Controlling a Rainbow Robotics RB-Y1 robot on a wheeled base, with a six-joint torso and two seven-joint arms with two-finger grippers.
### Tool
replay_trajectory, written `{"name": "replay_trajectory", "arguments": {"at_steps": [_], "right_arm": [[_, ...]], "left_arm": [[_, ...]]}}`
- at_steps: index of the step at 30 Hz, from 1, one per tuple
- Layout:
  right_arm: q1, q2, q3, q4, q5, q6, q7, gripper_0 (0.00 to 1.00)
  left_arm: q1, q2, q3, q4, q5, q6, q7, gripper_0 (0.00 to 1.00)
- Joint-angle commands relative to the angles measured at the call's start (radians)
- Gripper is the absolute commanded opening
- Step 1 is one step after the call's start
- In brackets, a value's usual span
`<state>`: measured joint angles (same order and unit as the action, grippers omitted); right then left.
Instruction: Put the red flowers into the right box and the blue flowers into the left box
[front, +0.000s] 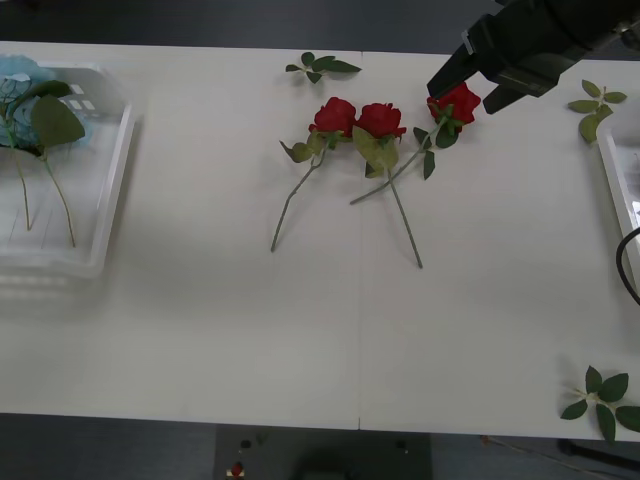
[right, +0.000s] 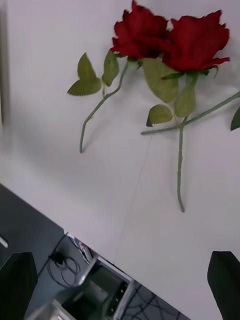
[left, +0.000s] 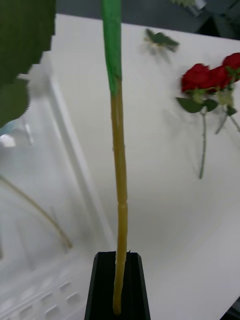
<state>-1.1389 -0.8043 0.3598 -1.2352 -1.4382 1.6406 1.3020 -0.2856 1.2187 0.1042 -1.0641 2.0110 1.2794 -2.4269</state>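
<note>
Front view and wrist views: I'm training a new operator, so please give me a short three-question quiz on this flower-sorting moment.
1. How many artificial red roses lie on the white table?
2. True or false: the black two-finger right gripper is shut on a rose.
3. The black left gripper grips: A) a long thin green-and-tan stem; B) a loose leaf sprig; C) nothing.
Key: 1) three; 2) false, it is open; 3) A.

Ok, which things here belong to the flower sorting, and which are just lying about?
Part of the job: red flowers; blue flowers; left box; right box; right end effector, open over the rightmost rose; left end effector, shut on a flower stem by the left box.
Lying about: leaf sprigs on the table.
</note>
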Motion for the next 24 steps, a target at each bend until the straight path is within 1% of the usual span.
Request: {"name": "replay_trajectory", "arguments": {"at_steps": [1,2,8,16,19,24], "right_arm": [[-0.032,0.045,0.036,0.005,0.101,-0.059,-0.145,1.0],[-0.032,0.056,0.056,0.011,0.134,-0.082,-0.178,1.0],[-0.03,0.119,0.142,0.068,0.269,-0.22,-0.297,1.0],[-0.025,0.228,0.154,0.218,0.455,-0.383,-0.432,1.0],[-0.025,0.254,0.154,0.261,0.515,-0.439,-0.492,1.0],[-0.025,0.286,0.157,0.318,0.591,-0.505,-0.607,1.0]], "left_arm": [[-0.01,0.022,0.121,-0.062,-0.221,0.001,0.206,0.0],[-0.01,0.021,0.132,-0.083,-0.276,0.001,0.258,0.0],[-0.014,0.018,0.143,-0.157,-0.446,-0.003,0.511,0.0],[-0.014,-0.016,0.143,-0.266,-0.676,-0.005,0.832,0.0],[-0.014,-0.037,0.143,-0.297,-0.747,0.001,0.901,0.0],[-0.015,-0.065,0.138,-0.32,-0.813,0.011,0.954,0.0]]}}
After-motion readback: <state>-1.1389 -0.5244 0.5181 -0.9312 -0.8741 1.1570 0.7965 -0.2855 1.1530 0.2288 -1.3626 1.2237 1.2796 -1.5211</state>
